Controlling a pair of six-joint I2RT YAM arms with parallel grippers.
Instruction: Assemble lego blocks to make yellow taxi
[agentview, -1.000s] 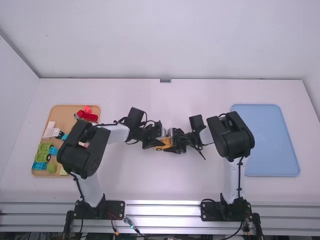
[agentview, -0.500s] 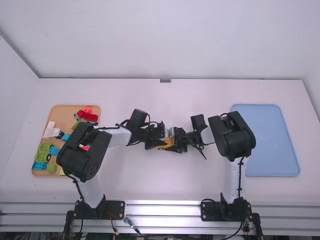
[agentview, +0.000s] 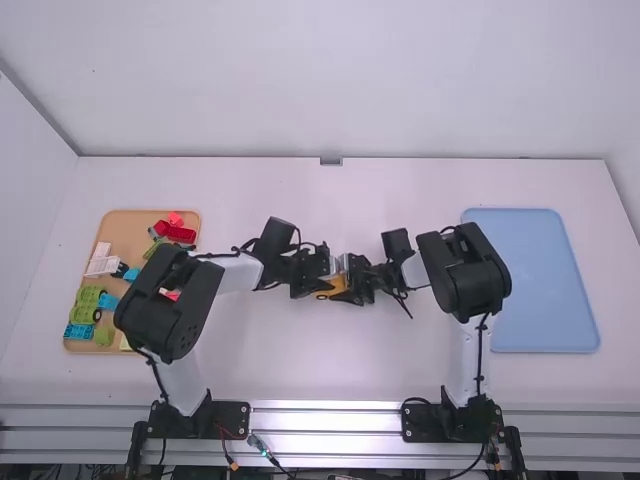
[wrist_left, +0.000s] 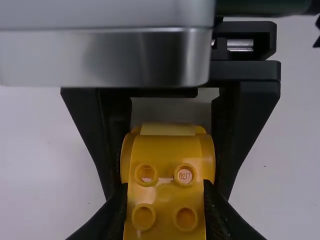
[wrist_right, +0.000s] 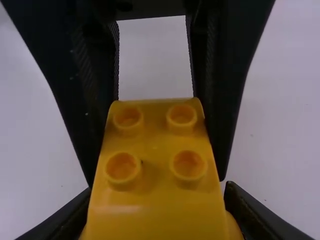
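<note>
both jaws clamp yellow lego (wrist_left: 166, 197), prob. above wht tbl (agentview: 310, 375); wall (agentview: 330, 80) beyond.

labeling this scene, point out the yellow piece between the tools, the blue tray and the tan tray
yellow piece (wrist_left: 165, 196), left wrist view, on its studded face, amid four studs
blue tray (agentview: 545, 285), high view, on its bare floor
tan tray (agentview: 128, 232), high view, on its bare floor

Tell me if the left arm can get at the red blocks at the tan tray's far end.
Probably not right away: the left hand is closed on the yellow block at mid-table. The red blocks look uncovered, though, so it might once free.
</note>
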